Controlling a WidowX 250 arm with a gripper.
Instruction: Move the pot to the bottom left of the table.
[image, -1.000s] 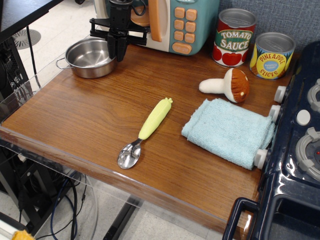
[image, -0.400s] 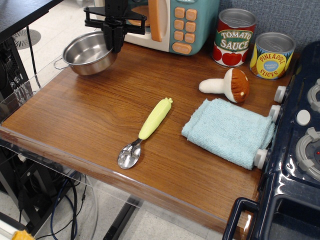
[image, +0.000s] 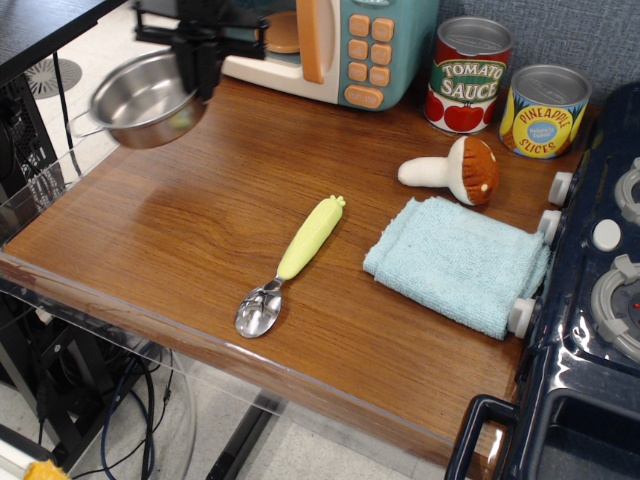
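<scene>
claw (image: 199, 72) apparently pinching pot (image: 140, 100) rim, pot hanging left

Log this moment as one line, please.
phase: carrying | gripper: shut on pot rim | pot: lifted, tilted, over table far-left edge | not yet placed

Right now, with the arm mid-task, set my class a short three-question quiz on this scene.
1. True or false: the pot rests flat on the table.
2. What lies nearest the spoon: A) cloth B) pineapple can C) tomato can?
3. What does the gripper hold?

Key: 1 false, it is lifted and tilted. 2 A. 3 The pot, by its rim.
</scene>
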